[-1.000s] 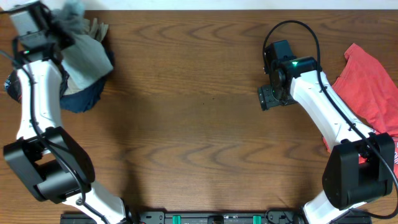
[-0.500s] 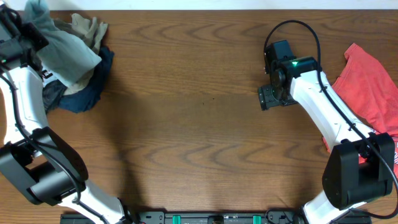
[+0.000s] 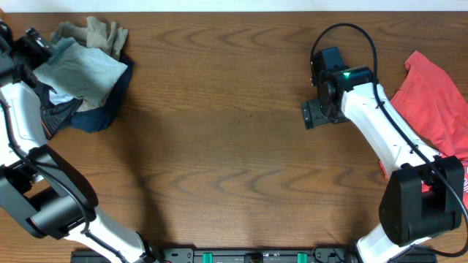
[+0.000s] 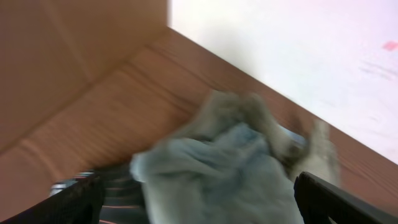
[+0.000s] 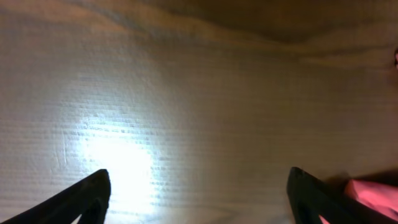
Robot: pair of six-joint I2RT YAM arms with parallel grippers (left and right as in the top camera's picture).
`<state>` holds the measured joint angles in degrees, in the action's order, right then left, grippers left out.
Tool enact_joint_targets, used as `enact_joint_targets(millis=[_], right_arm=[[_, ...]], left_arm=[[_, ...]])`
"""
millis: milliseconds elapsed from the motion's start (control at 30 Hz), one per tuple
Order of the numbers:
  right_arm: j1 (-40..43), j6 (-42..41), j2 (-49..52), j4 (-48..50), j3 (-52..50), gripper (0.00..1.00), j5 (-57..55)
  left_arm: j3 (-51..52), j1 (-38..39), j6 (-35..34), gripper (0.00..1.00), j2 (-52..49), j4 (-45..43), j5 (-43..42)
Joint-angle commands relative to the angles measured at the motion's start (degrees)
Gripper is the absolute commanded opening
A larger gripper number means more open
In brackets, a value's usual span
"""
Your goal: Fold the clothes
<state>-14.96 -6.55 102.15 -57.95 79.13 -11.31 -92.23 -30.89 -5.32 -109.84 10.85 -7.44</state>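
A pale blue-grey T-shirt (image 3: 82, 69) lies crumpled on top of a pile of clothes at the table's far left. My left gripper (image 3: 31, 42) hovers at the pile's left edge. In the left wrist view my left gripper (image 4: 199, 182) is open, its fingers (image 4: 74, 202) wide apart, and the blurred pale shirt (image 4: 217, 177) lies loose below and between them. A red T-shirt (image 3: 439, 109) lies at the right edge. My right gripper (image 3: 311, 115) is open over bare wood left of it. In the right wrist view my right gripper (image 5: 199, 174) holds nothing, and a red corner (image 5: 368, 193) shows by its right finger.
The pile also holds a khaki-grey garment (image 3: 99, 33) at the back, a dark navy one (image 3: 102, 117) underneath and a striped cloth (image 4: 115, 186). The wooden table (image 3: 234, 161) stretches between the two arms. A pale wall (image 4: 298, 56) rises behind the table's far edge.
My left gripper has swung left and opened, letting go of the pale blue-grey T-shirt, which has dropped onto the pile. The right arm has stayed in place.
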Motion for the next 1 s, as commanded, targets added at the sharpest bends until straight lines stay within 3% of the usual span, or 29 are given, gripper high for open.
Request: enact_joint_targets(millis=[0,200,467,667,967], right_arm=[[0.55,-0.74,-0.26,2.03,0.50,0.91,2.60],[0.68,-3.28,-0.24,11.08,0.50,0.99,13.88],[4.22,-3.72,-0.24,17.81,0.52,0.99,21.03],[10.03,-3.67,-0.24,12.63,0.50,0.99,21.03],[13.90,-3.69,-0.24,-1.81,0.50,0.99,20.98]], left_arm=[[-1.11,3.15,0.15,0.98,2.08,1.97,-6.60],[-1.11,13.14,0.48,0.98,2.03,13.40,-6.69],[-0.90,28.15,0.66,0.98,1.60,33.22,-4.15],[-0.90,32.68,0.59,0.98,1.60,49.62,-3.04],[-0.90,32.85,0.59,0.98,1.60,69.53,-3.04]])
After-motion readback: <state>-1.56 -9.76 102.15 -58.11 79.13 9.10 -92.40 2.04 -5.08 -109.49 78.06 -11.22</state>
